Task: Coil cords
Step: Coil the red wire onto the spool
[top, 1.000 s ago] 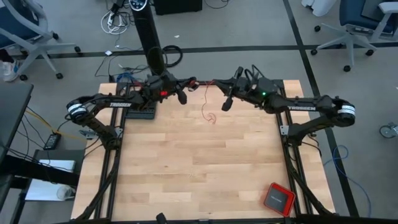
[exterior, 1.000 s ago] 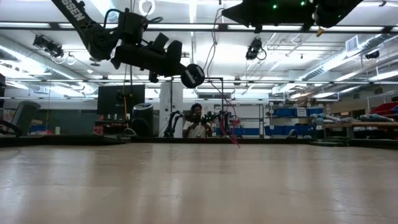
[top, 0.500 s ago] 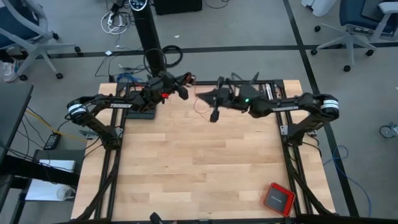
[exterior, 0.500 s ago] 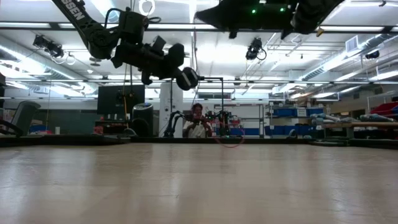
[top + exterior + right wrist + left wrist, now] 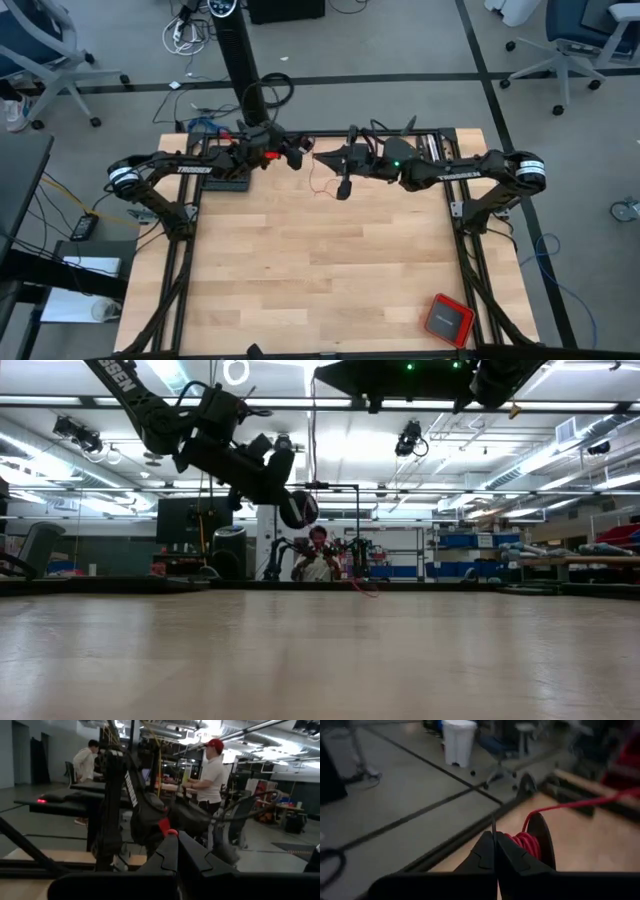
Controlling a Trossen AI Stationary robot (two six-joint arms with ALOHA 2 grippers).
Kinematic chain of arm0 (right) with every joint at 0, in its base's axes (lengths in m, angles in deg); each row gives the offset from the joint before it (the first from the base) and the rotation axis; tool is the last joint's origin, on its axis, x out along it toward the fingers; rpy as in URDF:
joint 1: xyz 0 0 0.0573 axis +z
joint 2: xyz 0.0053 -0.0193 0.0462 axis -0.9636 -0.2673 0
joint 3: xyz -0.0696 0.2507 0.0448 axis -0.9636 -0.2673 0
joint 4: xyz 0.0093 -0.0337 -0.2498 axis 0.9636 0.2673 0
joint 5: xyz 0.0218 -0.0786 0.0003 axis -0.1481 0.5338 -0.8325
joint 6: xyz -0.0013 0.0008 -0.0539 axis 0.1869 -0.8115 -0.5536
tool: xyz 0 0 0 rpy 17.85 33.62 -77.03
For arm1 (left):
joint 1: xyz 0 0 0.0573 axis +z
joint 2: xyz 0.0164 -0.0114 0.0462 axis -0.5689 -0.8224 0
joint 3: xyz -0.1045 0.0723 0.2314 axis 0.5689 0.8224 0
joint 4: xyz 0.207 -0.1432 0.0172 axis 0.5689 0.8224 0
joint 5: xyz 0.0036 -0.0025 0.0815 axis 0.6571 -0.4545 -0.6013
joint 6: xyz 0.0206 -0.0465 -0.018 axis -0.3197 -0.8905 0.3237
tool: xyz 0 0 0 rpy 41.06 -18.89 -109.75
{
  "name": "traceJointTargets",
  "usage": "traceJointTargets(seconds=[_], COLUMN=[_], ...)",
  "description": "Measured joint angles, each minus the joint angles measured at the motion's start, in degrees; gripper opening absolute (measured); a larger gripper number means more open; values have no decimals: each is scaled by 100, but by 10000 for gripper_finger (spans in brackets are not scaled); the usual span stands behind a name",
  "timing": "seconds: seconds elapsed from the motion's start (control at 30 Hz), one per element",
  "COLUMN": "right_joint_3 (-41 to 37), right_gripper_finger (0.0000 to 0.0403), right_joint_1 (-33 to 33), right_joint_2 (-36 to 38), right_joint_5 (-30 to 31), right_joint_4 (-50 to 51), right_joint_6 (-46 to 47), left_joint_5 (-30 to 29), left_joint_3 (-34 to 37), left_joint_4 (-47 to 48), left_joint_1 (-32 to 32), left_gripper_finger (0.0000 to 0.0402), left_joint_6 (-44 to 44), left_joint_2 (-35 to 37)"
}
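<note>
The thin red cord [image 5: 318,178] is partly wound on a small black-flanged spool [image 5: 540,837] at the tip of my left gripper [image 5: 296,157], which is shut above the table's far edge. From the windings [image 5: 522,842] the cord [image 5: 580,804] runs across to my right gripper [image 5: 320,156], which is shut on it close beside the left one. A short slack loop [image 5: 362,586] hangs between them, and I cannot tell whether it reaches the table [image 5: 300,270]. My left gripper carries the spool at its shut fingertips, with the flange [image 5: 543,832] lying against one finger's side. A thin pin [image 5: 493,822] sticks out between the tips, and the fingers hide how the spool is gripped. The gripper slants slightly downward and the spool [image 5: 298,510] is clear of the table. My right gripper pinches the red cord [image 5: 170,831] between its two fingertips. It comes about level from the table's right side and points at the left gripper. The cord below it hangs slack.
A red square box [image 5: 447,320] lies near the table's front right corner. A dark block [image 5: 228,181] sits under the left arm at the far left. People stand in the room behind [image 5: 210,772], and one sits beyond the far edge [image 5: 318,556]. The wooden middle is bare.
My right gripper has moved along the far edge toward the table's left, close up to the left gripper, keeping hold of the cord. My left gripper has tipped its spool end downward. The hanging loop has grown shorter and shifted left.
</note>
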Motion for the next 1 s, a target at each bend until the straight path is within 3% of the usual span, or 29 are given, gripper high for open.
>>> traceJointTargets(seconds=[0.47, 0.73, 0.83, 1.0], right_joint_3=[28, 1073, 1291, 1401], right_gripper_finger=[0, 0, 0, 0], right_joint_1=[-474, -428, -312, -224], right_joint_2=[162, 65, 16, -48], right_joint_5=[96, -690, -1231, -1481], right_joint_4=[15, 1714, 2015, 2274], right_joint_6=[356, 462, 334, 289], left_joint_5=[203, 74, -311, -615], left_joint_3=[0, 0, 0, 2], left_joint_4=[663, 435, 2, -787], left_joint_1=[-407, -486, -492, -484], left_gripper_finger=[5, 5, 5, 5], left_joint_6=[1661, 2481, 2272, 873], left_joint_2=[-2, -2, -2, -2])
